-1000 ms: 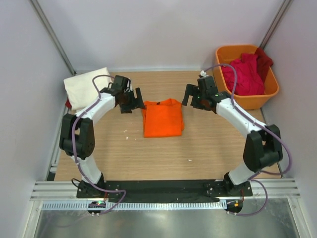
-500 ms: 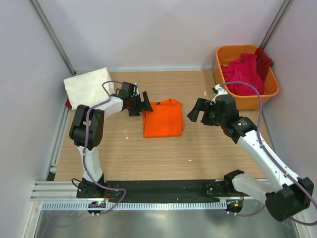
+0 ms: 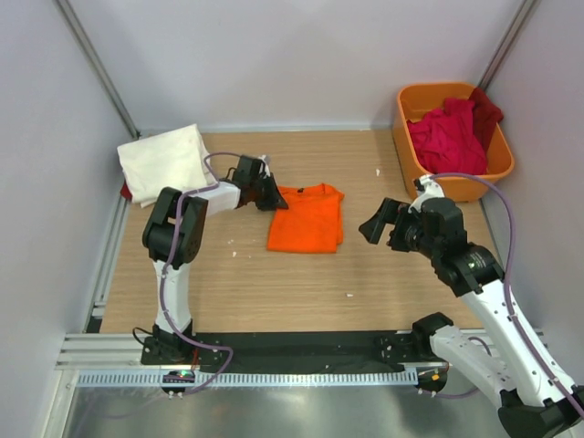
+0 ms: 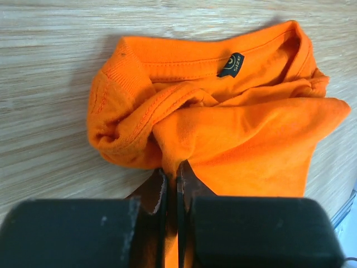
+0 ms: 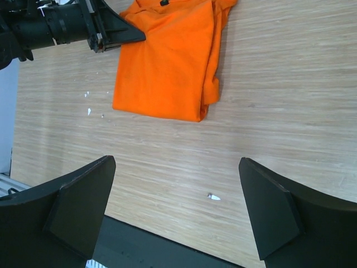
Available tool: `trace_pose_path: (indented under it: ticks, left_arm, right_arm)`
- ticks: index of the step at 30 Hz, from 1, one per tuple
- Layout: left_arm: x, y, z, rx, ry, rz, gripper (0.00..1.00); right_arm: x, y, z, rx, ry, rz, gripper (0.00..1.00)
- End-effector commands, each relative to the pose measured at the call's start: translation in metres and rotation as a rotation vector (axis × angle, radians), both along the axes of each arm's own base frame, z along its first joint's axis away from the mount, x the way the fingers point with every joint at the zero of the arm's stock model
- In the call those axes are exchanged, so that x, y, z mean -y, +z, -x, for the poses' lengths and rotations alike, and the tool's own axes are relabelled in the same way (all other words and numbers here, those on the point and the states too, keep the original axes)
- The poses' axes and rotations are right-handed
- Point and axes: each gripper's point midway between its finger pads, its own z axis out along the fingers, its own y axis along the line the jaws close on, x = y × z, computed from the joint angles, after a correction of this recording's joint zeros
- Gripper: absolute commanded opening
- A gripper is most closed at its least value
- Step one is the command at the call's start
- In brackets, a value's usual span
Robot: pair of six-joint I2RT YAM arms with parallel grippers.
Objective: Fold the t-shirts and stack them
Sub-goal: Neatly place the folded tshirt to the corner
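On the middle of the table (image 3: 228, 283) lies the folded orange t-shirt (image 3: 306, 219). Our left end effector (image 4: 172, 170) is clenched on its 10 o'clock corner, we think to drag it to the cream-white t-shirt (image 3: 162, 162) farther that way. Nothing blocks that path. Our right end effector (image 5: 175, 167) hangs spread wide and empty at 3 o'clock. Red t-shirts (image 3: 447, 137) wait in the tub (image 3: 461, 189) at 1 o'clock.

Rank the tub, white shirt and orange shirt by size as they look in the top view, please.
1. tub, largest
2. white shirt and orange shirt, about alike, so unranked
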Motion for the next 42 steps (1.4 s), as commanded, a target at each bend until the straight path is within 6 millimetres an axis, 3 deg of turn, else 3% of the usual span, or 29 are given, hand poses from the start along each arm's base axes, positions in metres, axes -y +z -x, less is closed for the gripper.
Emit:
trace_pose_path:
  ticks: [1, 6, 11, 12, 14, 15, 22, 23, 24, 26, 32, 36, 37, 38, 39, 40, 41, 42]
  left_arm:
    - [-0.01, 0.009, 0.008, -0.032, 0.009, -0.06, 0.0]
    - [-0.025, 0.064, -0.013, 0.039, 0.015, -0.1, 0.0]
    - [-0.071, 0.109, -0.029, 0.055, 0.068, -0.137, 0.0]
    - [-0.076, 0.127, -0.037, 0.088, 0.073, -0.135, 0.0]
    - [-0.1, 0.137, -0.039, 0.074, 0.084, -0.173, 0.0]
    - [-0.106, 0.155, -0.047, 0.109, 0.091, -0.169, 0.0]
    - [-0.181, 0.203, -0.069, 0.116, 0.174, -0.229, 0.0]
    - [-0.188, 0.221, -0.076, 0.159, 0.184, -0.224, 0.0]
    - [-0.195, 0.219, -0.075, 0.133, 0.194, -0.224, 0.0]
    - [-0.219, 0.239, -0.081, 0.168, 0.238, -0.204, 0.0]
    - [-0.271, 0.266, -0.087, 0.214, 0.341, -0.128, 0.0]
    - [-0.311, 0.267, -0.098, 0.22, 0.428, -0.08, 0.0]
    - [-0.328, 0.261, -0.1, 0.212, 0.459, -0.09, 0.01]
    - [-0.339, 0.242, -0.107, 0.18, 0.479, -0.104, 0.02]
    - [-0.367, 0.23, -0.108, 0.154, 0.542, -0.138, 0.01]
    - [-0.381, 0.217, -0.111, 0.127, 0.581, -0.146, 0.01]
    - [-0.399, 0.193, -0.114, 0.079, 0.625, -0.159, 0.22]
    - [-0.415, 0.181, -0.112, 0.049, 0.666, -0.18, 0.41]
  right_arm:
    - [0.0, -0.004, 0.013, -0.018, 0.008, -0.026, 1.0]
    - [0.0, 0.001, 0.022, -0.001, 0.014, -0.051, 1.0]
    - [0.005, 0.012, 0.032, 0.028, 0.016, -0.053, 1.0]
    - [0.007, 0.012, 0.034, 0.024, 0.014, -0.049, 1.0]
    - [0.009, 0.014, 0.037, 0.027, 0.013, -0.042, 1.0]
    - [0.009, 0.015, 0.039, 0.03, 0.015, -0.046, 1.0]
    - [0.008, 0.01, 0.045, 0.028, 0.024, -0.061, 1.0]
    - [0.008, 0.009, 0.045, 0.027, 0.027, -0.057, 1.0]
    - [0.008, 0.006, 0.045, 0.019, 0.028, -0.055, 1.0]
    - [0.008, 0.001, 0.045, 0.01, 0.03, -0.047, 1.0]
    - [-0.001, -0.013, 0.04, -0.029, 0.067, -0.05, 1.0]
    - [-0.004, -0.014, 0.038, -0.044, 0.085, -0.041, 1.0]
    - [-0.004, -0.012, 0.037, -0.039, 0.088, -0.035, 1.0]
    - [-0.003, -0.011, 0.037, -0.036, 0.088, -0.033, 1.0]
    - [-0.002, -0.01, 0.038, -0.037, 0.087, -0.031, 1.0]
    - [-0.003, -0.009, 0.039, -0.038, 0.088, -0.033, 1.0]
    - [-0.002, -0.009, 0.041, -0.041, 0.09, -0.034, 1.0]
    - [-0.002, -0.008, 0.043, -0.04, 0.095, -0.034, 1.0]
